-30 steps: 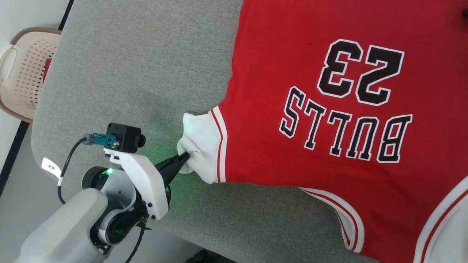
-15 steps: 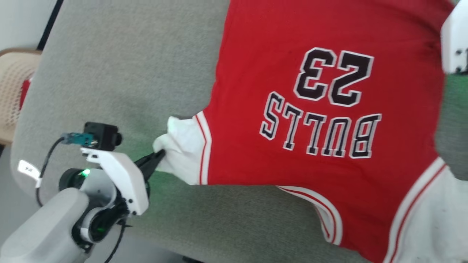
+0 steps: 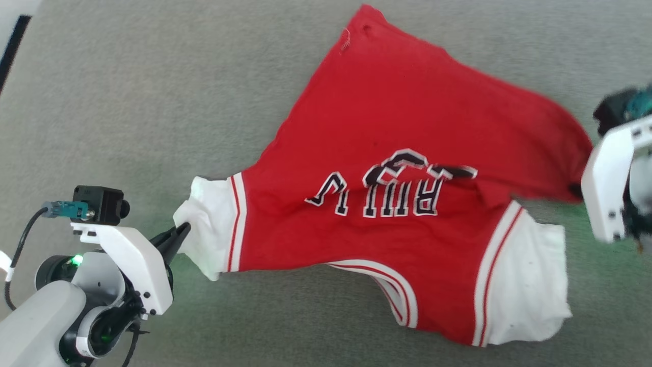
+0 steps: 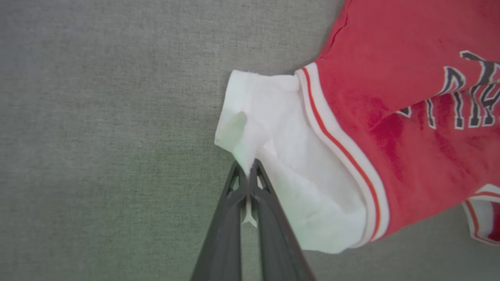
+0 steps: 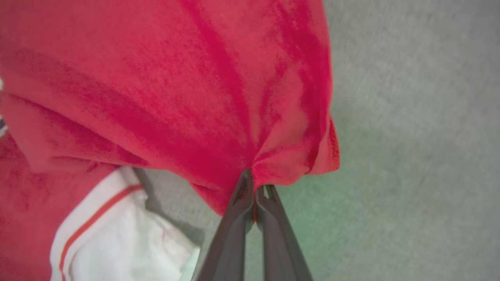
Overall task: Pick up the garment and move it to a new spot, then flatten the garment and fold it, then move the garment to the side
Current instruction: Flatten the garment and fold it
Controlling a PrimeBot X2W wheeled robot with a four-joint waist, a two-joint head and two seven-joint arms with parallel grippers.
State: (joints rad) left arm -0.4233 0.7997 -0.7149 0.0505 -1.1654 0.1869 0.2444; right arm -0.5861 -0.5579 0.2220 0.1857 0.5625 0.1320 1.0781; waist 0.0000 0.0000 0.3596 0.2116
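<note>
Grey woven cloth covers the surface (image 3: 127, 102), where the garment (image 3: 397, 127) lies stretched between the two arms, its lettering (image 3: 392, 193) creased and partly folded under. At its left end, the left gripper (image 4: 248, 168) is closed on the edge of a white sleeve (image 4: 297, 175). At its right end, the right gripper (image 5: 254, 183) pinches a bunched red corner, just beside the other white sleeve (image 3: 530, 285).

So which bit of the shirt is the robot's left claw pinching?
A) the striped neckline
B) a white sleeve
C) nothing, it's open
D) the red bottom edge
B: in the left wrist view the left gripper is shut on the edge of the garment's white sleeve.
</note>
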